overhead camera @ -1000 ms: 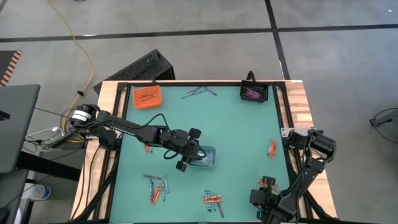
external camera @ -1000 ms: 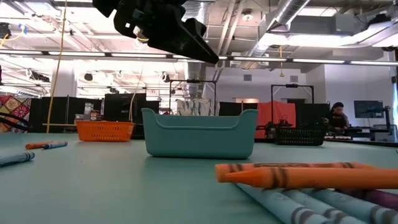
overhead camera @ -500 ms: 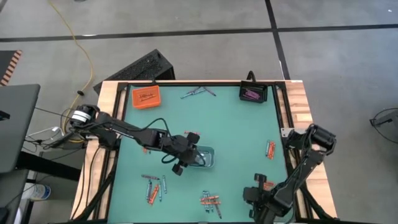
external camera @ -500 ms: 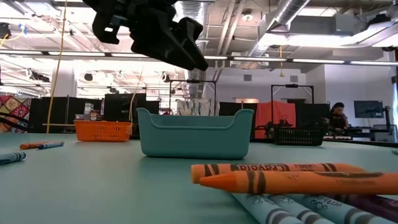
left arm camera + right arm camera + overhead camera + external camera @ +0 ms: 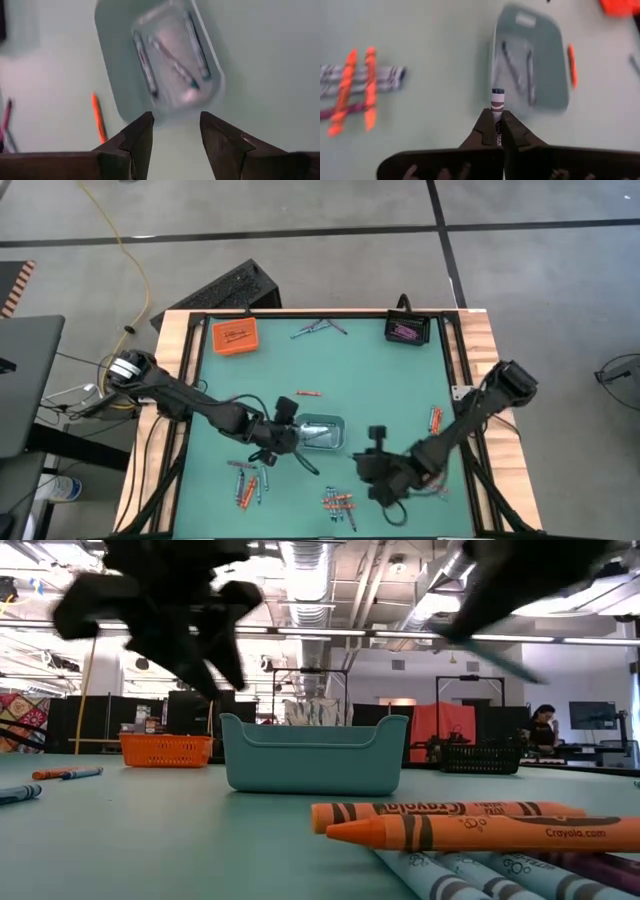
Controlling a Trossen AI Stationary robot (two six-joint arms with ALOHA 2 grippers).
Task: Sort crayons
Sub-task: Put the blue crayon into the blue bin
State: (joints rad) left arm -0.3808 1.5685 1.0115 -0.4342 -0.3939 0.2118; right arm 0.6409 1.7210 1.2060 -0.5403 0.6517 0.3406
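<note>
Right wrist view: right gripper [image 5: 498,125] jaws pinch a crayon [image 5: 497,102].

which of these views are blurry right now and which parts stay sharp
Low view: both arms overhead smear into dark streaks, while the teal tray and the nearest orange crayons stay crisp. Left wrist view: the tray and the crayons in it are motion-blurred. Right wrist view: soft all over, though the crayon in the right gripper reads clearly. High view: sharp.
</note>
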